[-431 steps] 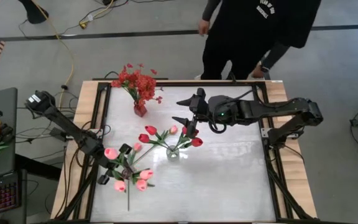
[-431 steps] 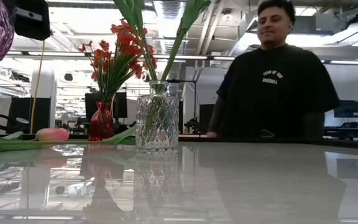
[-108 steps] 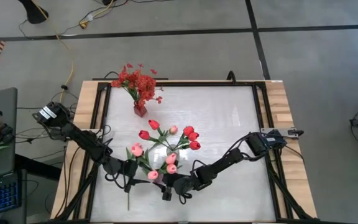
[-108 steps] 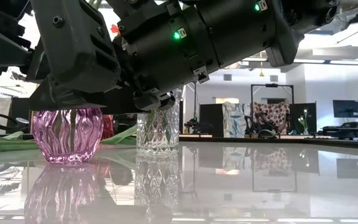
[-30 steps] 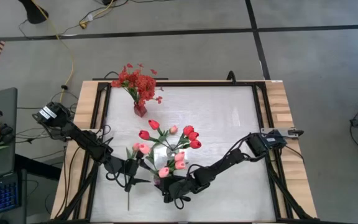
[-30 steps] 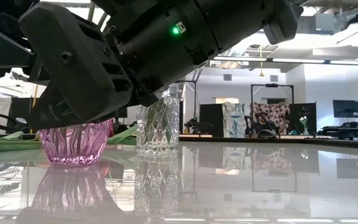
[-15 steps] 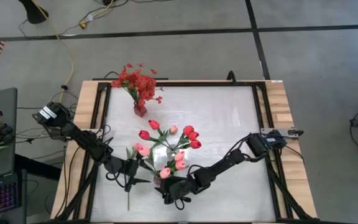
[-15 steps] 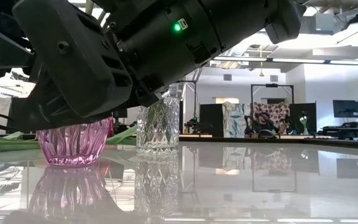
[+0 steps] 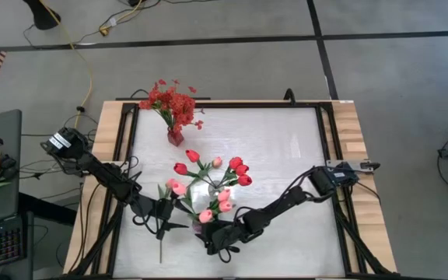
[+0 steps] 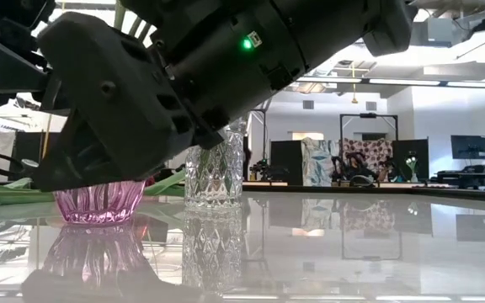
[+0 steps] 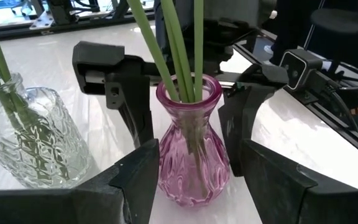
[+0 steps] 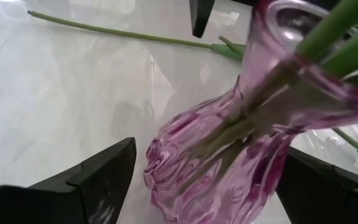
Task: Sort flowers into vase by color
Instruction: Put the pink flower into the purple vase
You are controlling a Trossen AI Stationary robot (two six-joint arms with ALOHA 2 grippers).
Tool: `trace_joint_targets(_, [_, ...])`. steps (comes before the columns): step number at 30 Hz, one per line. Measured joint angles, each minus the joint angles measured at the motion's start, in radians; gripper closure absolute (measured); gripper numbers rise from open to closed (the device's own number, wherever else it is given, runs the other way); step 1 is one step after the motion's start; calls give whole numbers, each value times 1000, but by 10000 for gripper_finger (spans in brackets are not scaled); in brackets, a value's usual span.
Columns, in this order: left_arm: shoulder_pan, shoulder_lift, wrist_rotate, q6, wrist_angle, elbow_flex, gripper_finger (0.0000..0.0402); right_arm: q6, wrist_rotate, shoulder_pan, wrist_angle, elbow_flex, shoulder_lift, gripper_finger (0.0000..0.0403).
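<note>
Of my two end effectors, only the right (image 12: 197,180) stands open around the pink vase (image 11: 191,146): fragile, slippery glass, top-heavy; grip its belly.

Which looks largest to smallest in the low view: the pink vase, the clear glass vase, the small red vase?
1. Clear glass vase
2. Pink vase, partly hidden by an arm and nearer the camera, so its rank is unsure.
3. Small red vase: hidden here, cannot rank.

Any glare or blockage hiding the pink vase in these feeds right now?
Low view: the right arm's dark body fills the upper left, hiding the ribbed pink glass vase's neck; the glossy white tabletop mirrors it. Right wrist view: the vase looms close and soft. Left wrist view: vase clear, with bright glare on the table.
</note>
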Motion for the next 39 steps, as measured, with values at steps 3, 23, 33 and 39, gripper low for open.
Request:
trace_joint_targets(3, [0, 0, 0, 0, -3, 0, 191, -8, 1, 4, -12, 0, -11, 26])
trace_joint_targets(23, [27, -47, -3, -44, -118, 1, 192, 139, -34, 34, -299, 0, -100, 26])
trace_joint_targets(33, [116, -307, -78, -349, -667, 54, 192, 171, -39, 55, -365, 0, -111, 26])
trace_joint_targets(39, [255, -337, 34, -508, -864, 85, 192, 325, -32, 57, -532, 1, -181, 26])
